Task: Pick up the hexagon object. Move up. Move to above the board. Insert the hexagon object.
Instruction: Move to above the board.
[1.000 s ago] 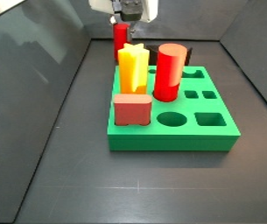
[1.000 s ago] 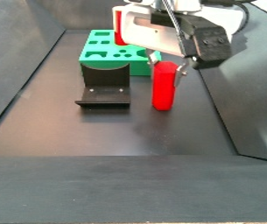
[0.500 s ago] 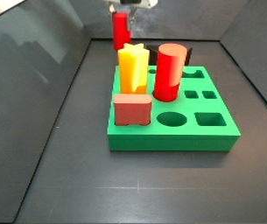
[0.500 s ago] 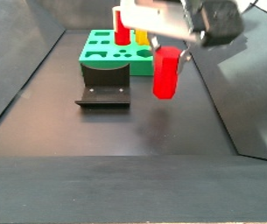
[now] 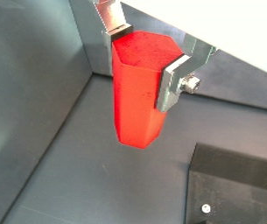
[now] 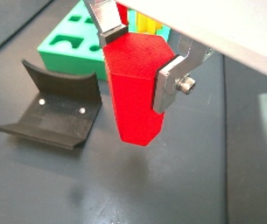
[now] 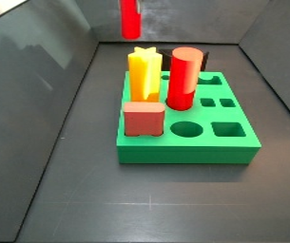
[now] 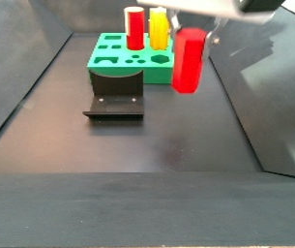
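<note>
My gripper (image 5: pixel 145 48) is shut on the hexagon object (image 5: pixel 138 96), a slim bright red faceted peg; the silver fingers clamp its upper end in both wrist views, and the gripper (image 6: pixel 142 54) holds the peg (image 6: pixel 136 96) clear of the floor. In both side views the peg hangs high in the air (image 7: pixel 130 17) (image 8: pixel 189 60), apart from the board, with the gripper mostly cut off by the frame edge. The green board (image 7: pixel 223 138) (image 8: pixel 111 60) lies flat on the floor and shows behind the peg in a wrist view (image 6: pixel 63 48).
In the board stand a yellow star peg (image 7: pixel 144 74), a thick round red cylinder (image 7: pixel 183 78) and a short reddish-brown cube (image 7: pixel 144 119). The dark fixture (image 8: pixel 115 97) (image 6: pixel 53 114) stands on the floor next to the board. Grey walls bound the floor.
The gripper has risen with the hexagon object, lifting it from near the floor to well above it. The board and its pegs have not moved.
</note>
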Available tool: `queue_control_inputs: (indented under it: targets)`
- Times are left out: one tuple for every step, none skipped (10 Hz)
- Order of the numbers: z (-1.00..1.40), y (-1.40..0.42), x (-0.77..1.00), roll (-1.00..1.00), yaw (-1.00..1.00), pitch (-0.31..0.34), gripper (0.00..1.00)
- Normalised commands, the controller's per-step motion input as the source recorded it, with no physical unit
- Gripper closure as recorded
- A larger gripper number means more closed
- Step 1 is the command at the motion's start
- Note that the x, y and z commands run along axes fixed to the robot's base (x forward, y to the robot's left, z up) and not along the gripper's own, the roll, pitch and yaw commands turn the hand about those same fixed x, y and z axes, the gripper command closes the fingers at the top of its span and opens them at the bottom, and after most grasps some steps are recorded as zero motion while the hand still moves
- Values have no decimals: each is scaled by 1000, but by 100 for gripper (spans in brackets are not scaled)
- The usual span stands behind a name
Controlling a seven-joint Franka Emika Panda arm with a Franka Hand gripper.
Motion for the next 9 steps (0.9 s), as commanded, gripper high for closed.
queue_control_inputs:
  targets:
    - [1000, 28, -91, 116, 52, 17, 100]
    - [1000, 26, -88, 129, 42, 31, 100]
    - [1000, 24, -86, 127, 37, 42, 100]
    - [1000, 24, -80, 106, 30, 51, 100]
    - [1000, 23, -74, 81, 23, 59, 100]
    - [1000, 24, -67, 70, 19, 70, 100]
    - [1000, 25, -60, 68, 17, 81, 100]
    - [1000, 24, -53, 70, 19, 86, 100]
    - [1000, 23, -47, 70, 22, 87, 100]
